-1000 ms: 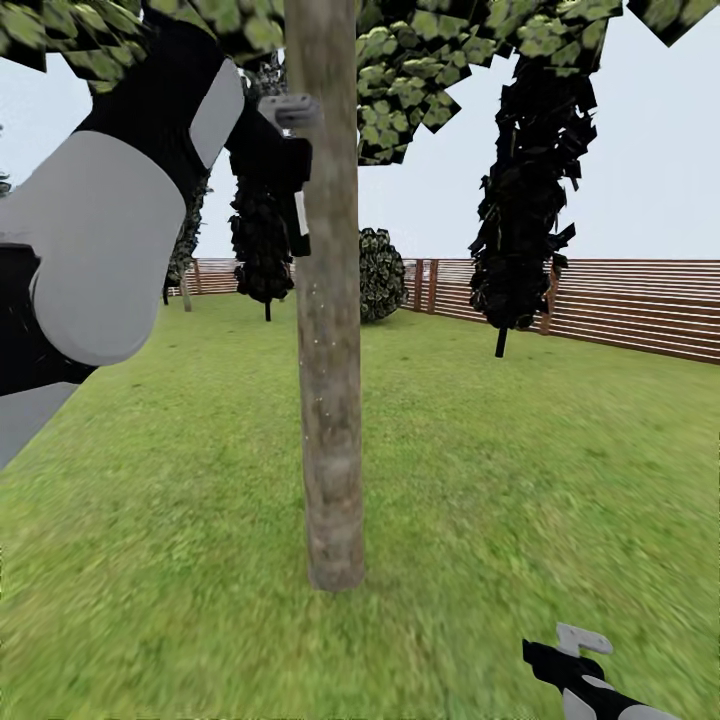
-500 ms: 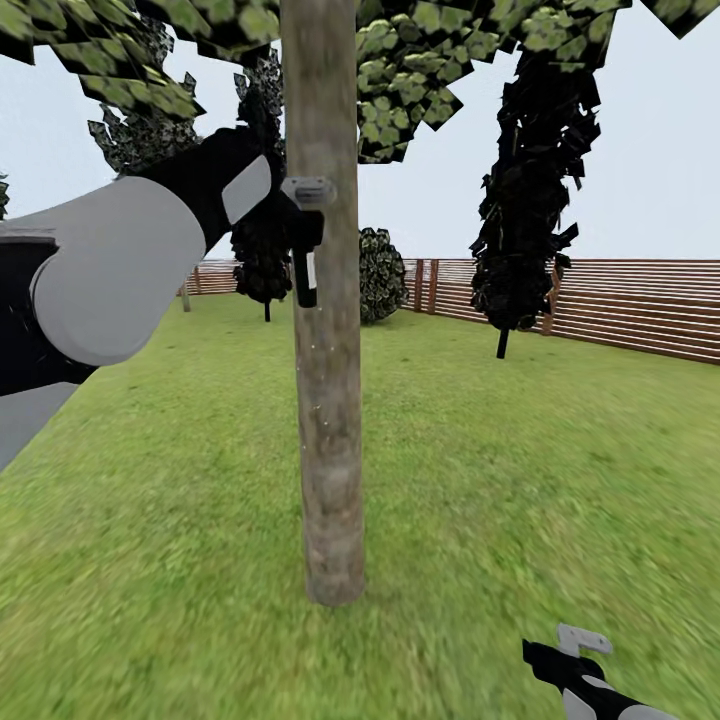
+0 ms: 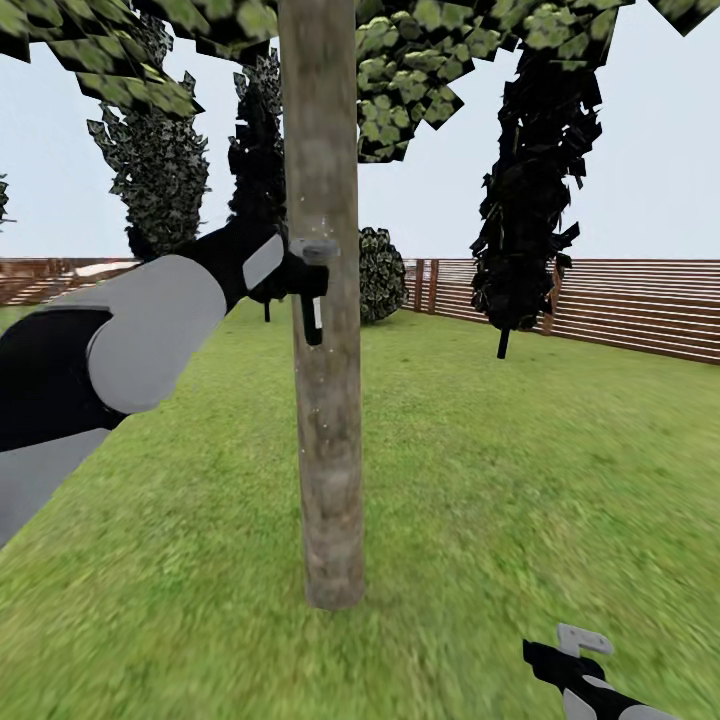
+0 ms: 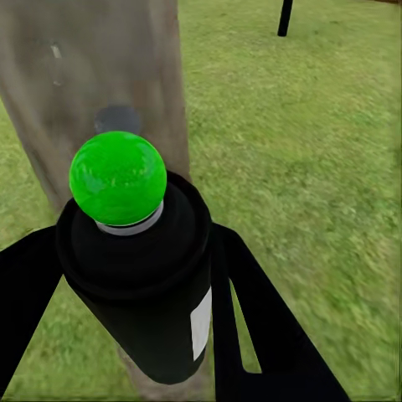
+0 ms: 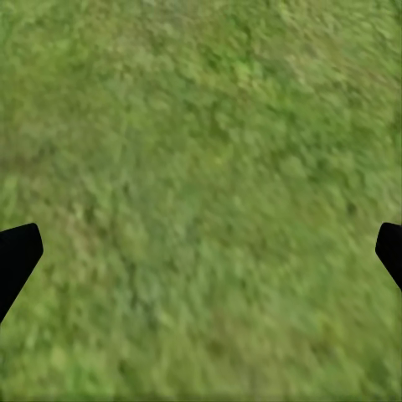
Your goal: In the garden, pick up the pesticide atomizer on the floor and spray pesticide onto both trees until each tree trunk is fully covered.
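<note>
Pesticide atomizer (image 4: pixel 138 285): clamped in left gripper (image 3: pixel 296 280), nozzle toward tree trunk (image 3: pixel 325 400) at 12 o'clock. Right gripper (image 3: pixel 570 655): spread apart. Risk: patchy coverage if aim is held fixed.

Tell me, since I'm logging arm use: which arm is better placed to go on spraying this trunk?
Left. The left gripper holds the pesticide atomizer right at the tree trunk, nozzle toward the bark. The right gripper hangs low over the grass, open and empty.
</note>
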